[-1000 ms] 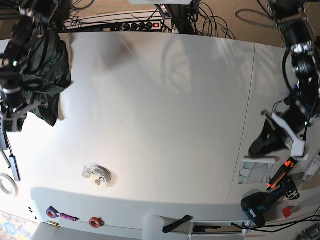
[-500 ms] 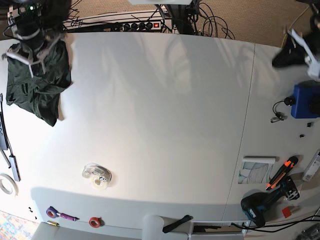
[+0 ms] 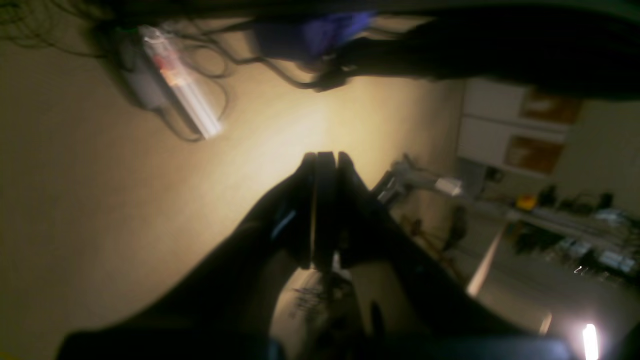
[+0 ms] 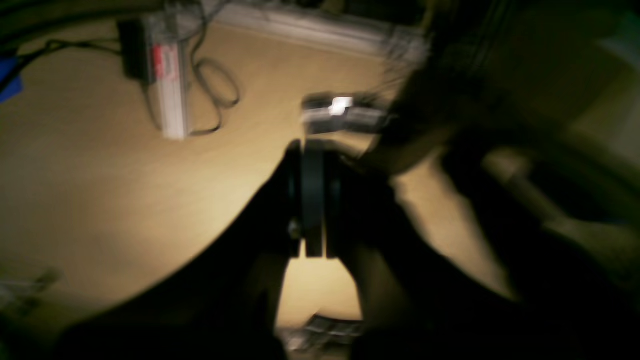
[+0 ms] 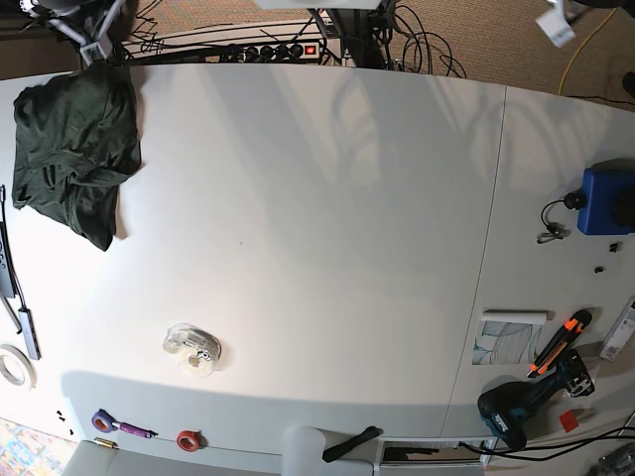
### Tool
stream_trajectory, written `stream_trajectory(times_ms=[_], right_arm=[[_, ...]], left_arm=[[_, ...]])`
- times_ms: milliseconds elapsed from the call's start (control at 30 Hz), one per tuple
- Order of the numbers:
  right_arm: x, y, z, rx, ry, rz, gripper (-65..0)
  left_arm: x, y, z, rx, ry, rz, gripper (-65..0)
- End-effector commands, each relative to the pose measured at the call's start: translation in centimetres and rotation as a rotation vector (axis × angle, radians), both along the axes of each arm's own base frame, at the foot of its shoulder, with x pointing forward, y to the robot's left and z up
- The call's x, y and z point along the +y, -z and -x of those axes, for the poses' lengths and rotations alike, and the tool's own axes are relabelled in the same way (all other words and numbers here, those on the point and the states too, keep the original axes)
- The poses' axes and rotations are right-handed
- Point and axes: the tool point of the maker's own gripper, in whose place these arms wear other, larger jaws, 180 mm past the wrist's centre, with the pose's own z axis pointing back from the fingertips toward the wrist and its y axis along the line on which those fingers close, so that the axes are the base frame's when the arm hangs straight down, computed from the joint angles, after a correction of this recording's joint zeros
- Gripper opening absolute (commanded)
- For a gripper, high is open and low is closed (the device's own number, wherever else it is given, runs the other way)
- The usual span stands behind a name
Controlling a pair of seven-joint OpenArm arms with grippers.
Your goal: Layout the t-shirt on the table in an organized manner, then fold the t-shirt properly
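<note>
The dark green t-shirt (image 5: 71, 149) lies crumpled in a heap at the far left corner of the white table (image 5: 317, 228), with nothing holding it. In the base view only a white piece of my right arm (image 5: 87, 28) shows at the top left edge, beyond the shirt, and a white piece of my left arm (image 5: 556, 24) at the top right edge. The left wrist view shows my left gripper (image 3: 324, 160) shut and empty, over tan floor. Likewise my right gripper (image 4: 312, 147) is shut and empty, blurred, above the floor.
A clear tape dispenser (image 5: 193, 350) sits front left. A blue box (image 5: 607, 198), an orange tool (image 5: 559, 342) and a drill (image 5: 516, 409) stand on the right panel, past the seam (image 5: 488, 248). A power strip (image 5: 283, 50) lies behind the table.
Both arms have swung up and back, off the table to its far edge. The right arm has left the t-shirt, which lies still. The blue box is uncovered.
</note>
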Motion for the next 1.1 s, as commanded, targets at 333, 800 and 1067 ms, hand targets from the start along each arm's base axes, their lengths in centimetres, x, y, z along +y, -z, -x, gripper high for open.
stream_trajectory(times_ms=[333,800,1067], right_arm=[[-1.6,13.0,9.0,0.268,0.400,-0.147,-65.0],[8.1,23.1,-2.0,0.103,0.485,0.065,-65.0],[14.7,23.7,-4.7,0.102,0.380,-0.026,-65.0]], left_arm=[[-3.6,12.4,4.4,-0.089,0.222,-0.075,-65.0],[-8.3,27.3,-4.8,-0.157,0.020,-0.486,-65.0],[-9.4,27.8,-6.4,-0.174,-0.071,-0.563,-65.0]])
